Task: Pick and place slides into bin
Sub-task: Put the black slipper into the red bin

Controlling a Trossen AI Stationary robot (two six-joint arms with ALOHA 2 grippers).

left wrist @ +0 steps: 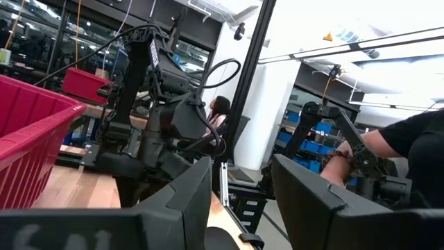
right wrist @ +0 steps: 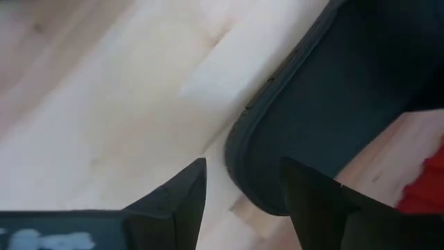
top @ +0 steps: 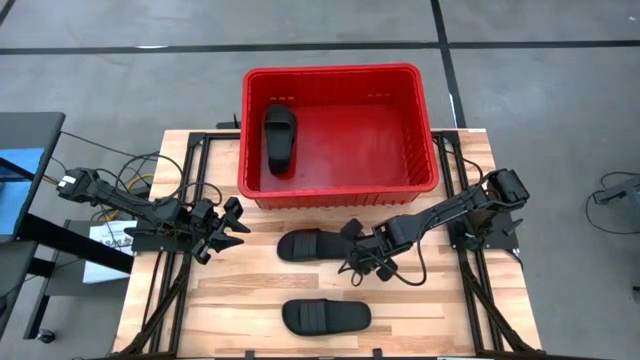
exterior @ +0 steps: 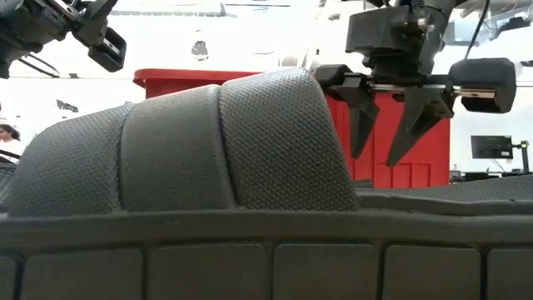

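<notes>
Three black slides show. One lies in the left part of the red bin, sole down. One lies on the table's middle, and one near the front edge, which fills the low view. My right gripper is open with its fingers pointing down over the middle slide's right end, one finger over bare wood beside that rounded end, the other over the end itself; no touch shows. It also shows in the low view. My left gripper is open and empty at the table's left, level above the wood.
The bin stands at the table's far edge, its near wall close behind the middle slide. Bare wood lies between the two table slides. Black frame rails run along both table sides. A person sits in the room beyond.
</notes>
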